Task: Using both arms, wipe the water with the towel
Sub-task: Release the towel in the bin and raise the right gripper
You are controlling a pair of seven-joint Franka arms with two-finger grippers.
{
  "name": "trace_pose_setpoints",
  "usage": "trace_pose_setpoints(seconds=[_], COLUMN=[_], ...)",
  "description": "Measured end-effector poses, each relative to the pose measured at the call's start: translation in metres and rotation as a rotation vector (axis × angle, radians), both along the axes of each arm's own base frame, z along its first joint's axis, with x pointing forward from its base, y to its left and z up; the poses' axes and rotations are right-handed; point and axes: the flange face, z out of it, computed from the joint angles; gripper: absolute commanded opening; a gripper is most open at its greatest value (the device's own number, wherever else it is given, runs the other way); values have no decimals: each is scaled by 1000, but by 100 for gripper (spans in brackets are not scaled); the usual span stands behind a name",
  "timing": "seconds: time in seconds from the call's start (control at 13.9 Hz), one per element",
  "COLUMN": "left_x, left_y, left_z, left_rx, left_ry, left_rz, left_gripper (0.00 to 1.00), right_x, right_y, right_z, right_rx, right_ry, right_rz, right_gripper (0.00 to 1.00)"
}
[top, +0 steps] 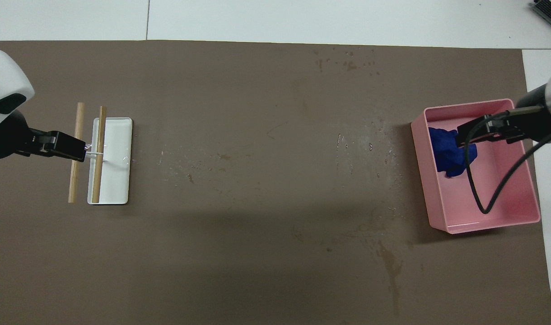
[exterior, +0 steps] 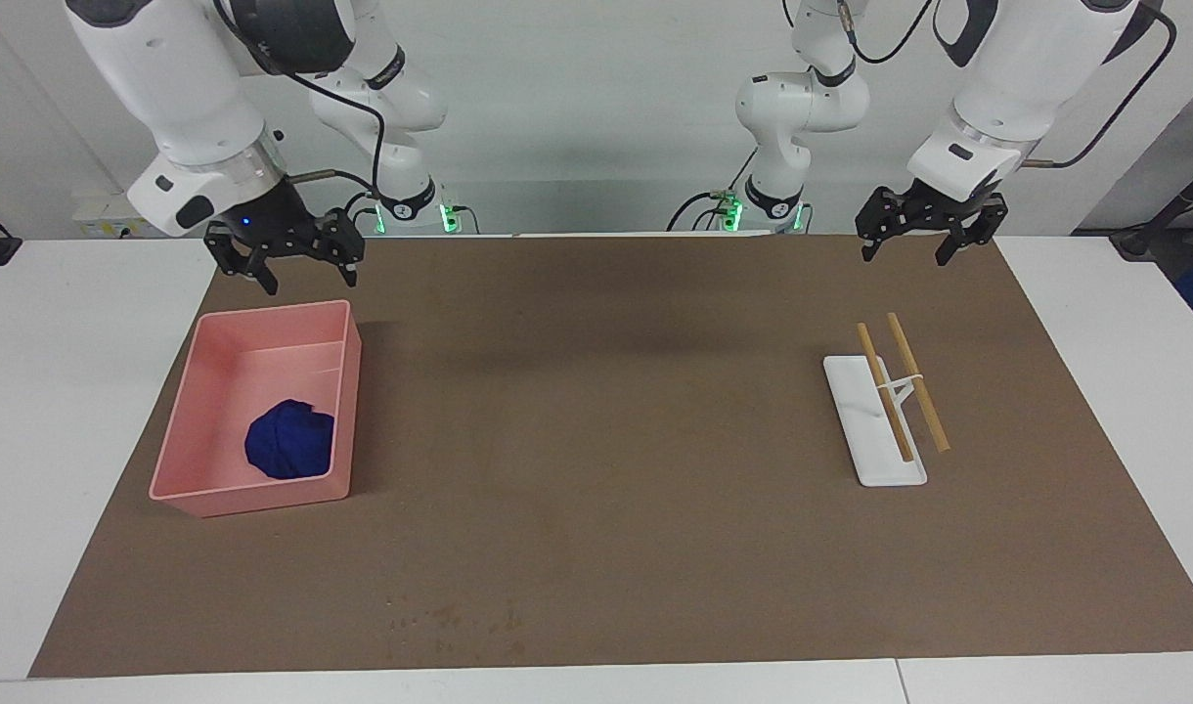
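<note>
Blue towel (exterior: 289,440) bunched in pink bin (exterior: 203,409), spread right gripper (exterior: 286,262) above bin, spread left gripper (exterior: 927,238) idle, water (exterior: 455,624) farther out.

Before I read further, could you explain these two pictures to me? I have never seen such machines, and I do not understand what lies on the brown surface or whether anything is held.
These are two white robot arms, each ending in a black claw. One picture looks at them from across the table; the other looks down from above their own end.

The right claw hangs open over the nearer end of a pink bin. In the bin lies a crumpled blue towel. The left claw hangs open near a white tray carrying a small rack with two wooden sticks.

Neither claw holds anything. The water is a patch of small droplets on the brown mat, at the edge farthest from the robots. It is not yet wiped.
</note>
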Motion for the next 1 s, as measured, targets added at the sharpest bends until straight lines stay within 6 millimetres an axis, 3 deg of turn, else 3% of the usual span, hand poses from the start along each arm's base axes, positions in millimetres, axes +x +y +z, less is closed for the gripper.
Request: trace_pose_setpoints(seconds=[0.29, 0.72, 1.0], left_x=[0, 0, 0], left_y=[0, 0, 0], left_z=[0, 0, 0], left_rx=[0, 0, 0], left_ry=[0, 0, 0], left_rz=[0, 0, 0], left_gripper=[100, 100, 100], right_x=[-9, -4, -15], right_y=[-10, 3, 3], right_z=[9, 4, 5], right_rx=[-2, -5, -6], right_ry=[2, -50, -51], right_rz=[8, 31, 31], right_gripper=[100, 100, 100])
